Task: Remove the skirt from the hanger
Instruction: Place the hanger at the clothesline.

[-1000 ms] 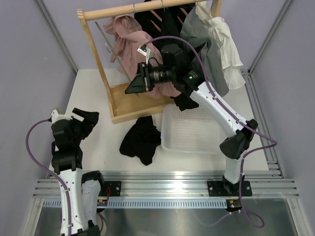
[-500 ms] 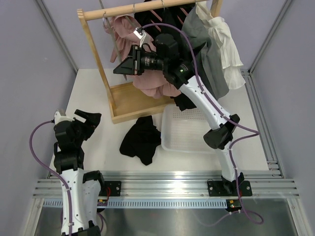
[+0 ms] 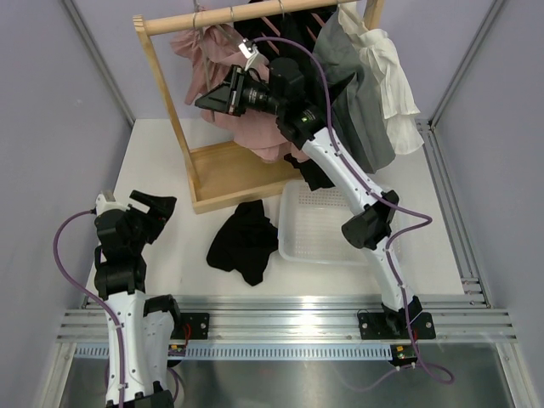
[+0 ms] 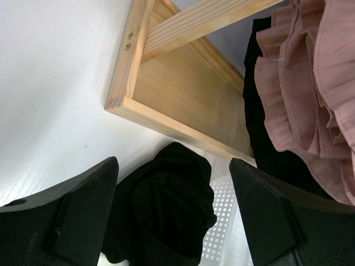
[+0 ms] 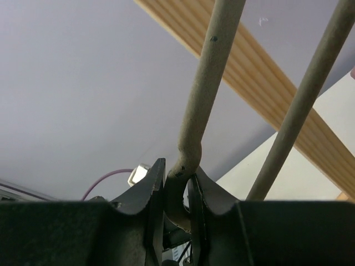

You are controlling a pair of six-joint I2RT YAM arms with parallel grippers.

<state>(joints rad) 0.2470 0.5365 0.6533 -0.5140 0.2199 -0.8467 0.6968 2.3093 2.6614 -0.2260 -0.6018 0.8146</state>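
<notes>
The pink ruffled skirt [image 3: 259, 136] hangs from a pale metal hanger [image 5: 206, 83] at the left end of the wooden rail [image 3: 229, 17]. My right gripper [image 3: 206, 100] is raised just under the rail and shut on the hanger's bent rod [image 5: 176, 173]. A second rod of the hanger [image 5: 302, 105] runs beside it. In the left wrist view the skirt's frills [image 4: 310, 94] hang at the upper right. Low at the table's left, my left gripper [image 3: 146, 206] stands open [image 4: 173, 172] and holds nothing. Whether the hanger's hook is over the rail I cannot tell.
A black garment [image 3: 245, 242] lies crumpled on the table beside a white perforated tray [image 3: 327, 225]. The rack's wooden base [image 3: 229, 174] and left upright [image 3: 166, 102] stand behind them. Black, grey and white clothes [image 3: 374, 76] hang on the rail's right part.
My right arm has moved back toward the rail and slightly up, carrying the hanger and pink skirt closer to the rail's left end. The left arm has barely moved.
</notes>
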